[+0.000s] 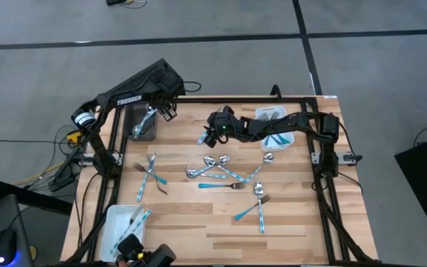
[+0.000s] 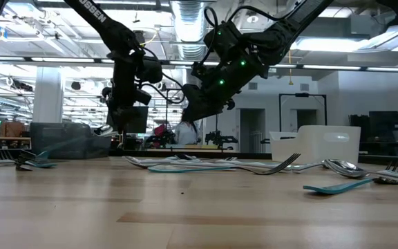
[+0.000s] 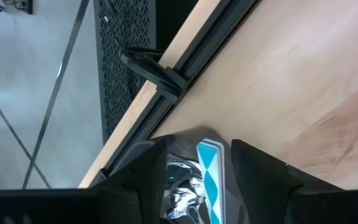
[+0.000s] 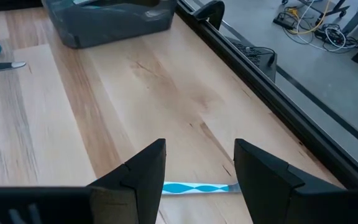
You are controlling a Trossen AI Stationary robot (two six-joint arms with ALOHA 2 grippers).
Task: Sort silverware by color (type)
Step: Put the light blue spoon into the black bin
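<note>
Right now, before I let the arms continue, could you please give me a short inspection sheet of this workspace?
Surface: wooden table, dark frame.
Job's things: silverware scattered mid-table; more in the dark bin, the white tray and the near-left tray.
Clutter: black device by the near-left tray; computer gear and a mouse at the left.
Grippers: left gripper open beside the bin; right gripper open above one teal-handled piece.
Cables: bundle on the floor, left.
Surroundings: grey floor, workshop behind.

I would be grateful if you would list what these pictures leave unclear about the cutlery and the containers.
- Dark bin, high view: the left arm covers part of it, so its contents cannot be counted.
- White tray by the right arm, high view: the arm crosses it; piece types too small to tell.
- Teal-handled piece, right wrist view: the right gripper fingers hide its ends, so its type is unclear.
- Near-left white tray: partly cut off by clutter at the edge.
</note>
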